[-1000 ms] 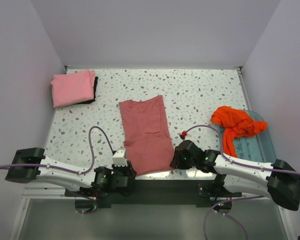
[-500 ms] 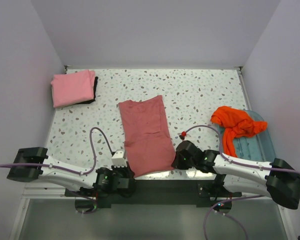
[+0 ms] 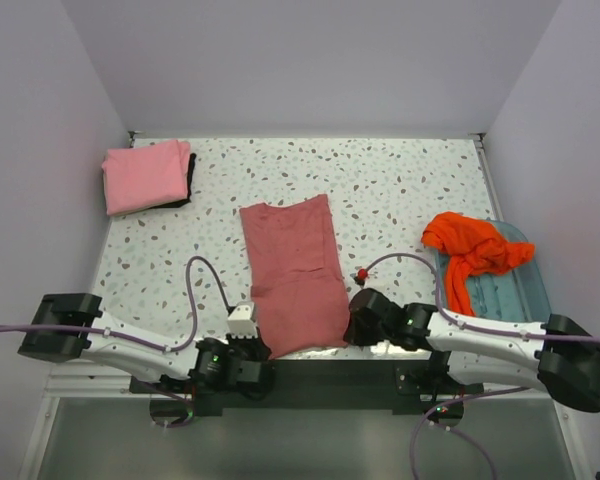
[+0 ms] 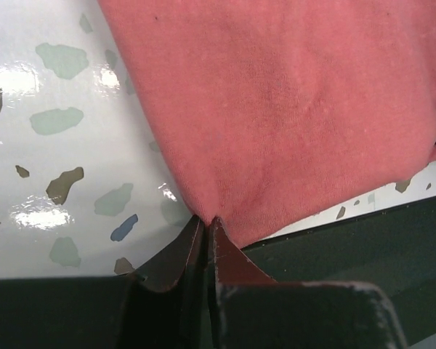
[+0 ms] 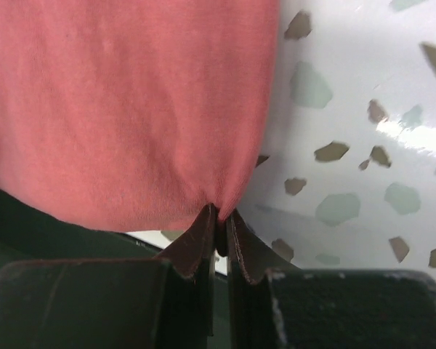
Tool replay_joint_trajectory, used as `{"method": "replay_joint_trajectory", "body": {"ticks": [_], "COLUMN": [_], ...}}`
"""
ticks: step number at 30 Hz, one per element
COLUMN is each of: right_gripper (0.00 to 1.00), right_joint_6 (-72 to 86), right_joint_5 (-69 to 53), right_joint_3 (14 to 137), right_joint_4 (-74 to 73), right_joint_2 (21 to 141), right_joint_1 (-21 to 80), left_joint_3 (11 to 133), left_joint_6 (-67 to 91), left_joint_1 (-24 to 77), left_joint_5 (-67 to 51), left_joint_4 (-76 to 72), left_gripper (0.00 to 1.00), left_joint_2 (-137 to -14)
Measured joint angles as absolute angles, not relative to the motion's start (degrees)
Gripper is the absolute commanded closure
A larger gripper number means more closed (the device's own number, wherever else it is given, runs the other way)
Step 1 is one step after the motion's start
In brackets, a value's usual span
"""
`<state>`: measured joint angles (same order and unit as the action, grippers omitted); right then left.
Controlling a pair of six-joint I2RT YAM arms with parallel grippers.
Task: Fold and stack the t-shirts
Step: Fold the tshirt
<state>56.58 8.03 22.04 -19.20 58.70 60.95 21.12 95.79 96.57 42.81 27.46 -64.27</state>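
Note:
The dusty rose-red t-shirt [image 3: 294, 272] lies folded lengthwise in a long strip on the table's middle, its near end at the front edge. My left gripper [image 3: 257, 343] is shut on its near left corner [image 4: 207, 214]. My right gripper [image 3: 350, 325] is shut on its near right corner [image 5: 221, 207]. The lighter pink t-shirt [image 3: 146, 175] lies folded at the far left on something dark. The bright orange t-shirt [image 3: 472, 250] lies crumpled on the pale blue tray [image 3: 515, 290] at the right.
The speckled table [image 3: 400, 190] ends in a dark front edge [image 4: 363, 240] just under the held corners. Walls close in the left, back and right sides. A purple cable [image 3: 400, 256] loops over the table by the right arm.
Both grippers have closed on the rose-red shirt's near corners, and the shirt has hardly shifted. The pink and orange shirts have not moved.

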Motion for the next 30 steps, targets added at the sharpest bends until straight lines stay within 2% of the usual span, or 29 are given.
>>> {"method": "replay_joint_trajectory", "body": {"ticks": [10, 16, 22, 30], "right_gripper": [1.0, 1.0, 1.0, 1.0], "right_joint_6": [64.6, 69.1, 70.1, 67.9], "right_joint_5": [15.1, 18.6, 22.6, 32.3], "right_joint_3": [25.5, 28.3, 36.0, 42.6], "right_joint_4": [-29.0, -35.5, -40.6, -44.6], "right_joint_2": [58.1, 56.3, 56.1, 54.1], "right_joint_1": [77.5, 82.5, 84.7, 83.0], "left_joint_3": [20.9, 21.0, 26.5, 27.4], "left_joint_6": [93.2, 93.2, 93.0, 96.5], "left_joint_1": [98.2, 101.7, 105.0, 105.1], "left_joint_5": [39.6, 37.3, 32.9, 40.2], "left_joint_4": [26.4, 28.6, 35.7, 45.1], "left_gripper": [1.0, 1.0, 1.0, 1.0], "left_joint_2": [-62.0, -59.0, -59.2, -36.7]}}
